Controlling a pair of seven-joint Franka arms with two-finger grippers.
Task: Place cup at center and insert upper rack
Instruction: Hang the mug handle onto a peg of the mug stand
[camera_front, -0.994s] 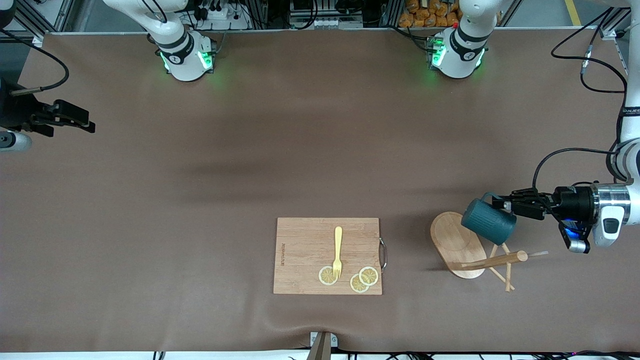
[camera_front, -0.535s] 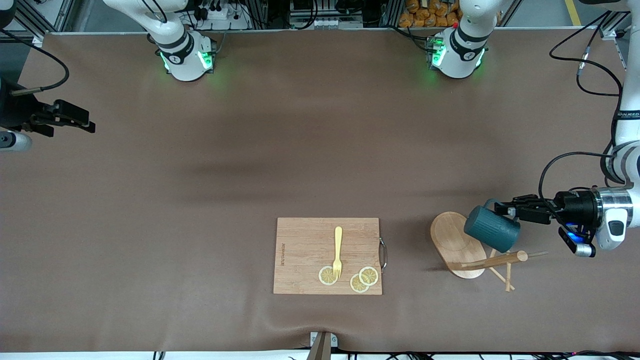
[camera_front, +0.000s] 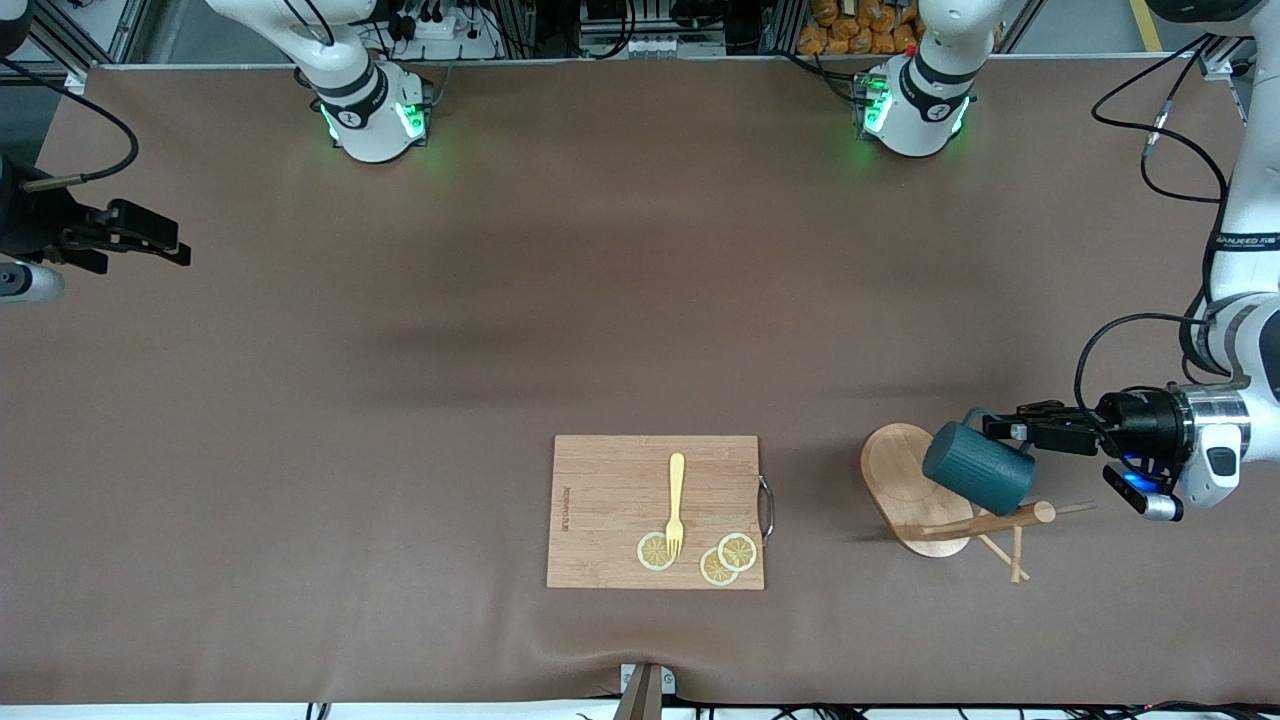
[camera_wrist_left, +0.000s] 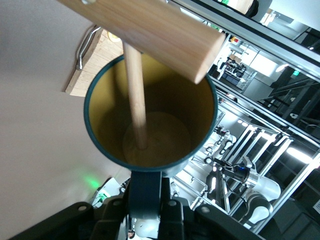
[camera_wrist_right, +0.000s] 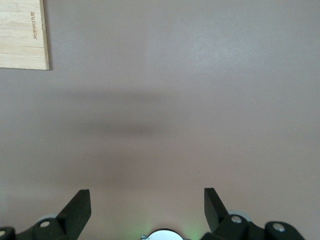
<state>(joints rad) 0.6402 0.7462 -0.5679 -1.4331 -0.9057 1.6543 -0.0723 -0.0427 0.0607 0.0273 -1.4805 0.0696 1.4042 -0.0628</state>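
Since the earlier frames, my left gripper (camera_front: 1000, 428), clamped on the handle of the cup (camera_front: 977, 468), has drifted slightly beside the upper rack (camera_front: 935, 500), whose peg sits inside the cup's mouth, so centring remains undone; my right gripper (camera_front: 150, 240) waits open.

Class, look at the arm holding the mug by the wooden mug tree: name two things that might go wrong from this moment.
1. The left hand grips the cup by its handle only, so the cup might swing or slip.
2. A peg of the upper rack already reaches inside the cup; a sideways pull may tip the rack over or snap the thin dowel.

The right hand waits, open, over bare table.
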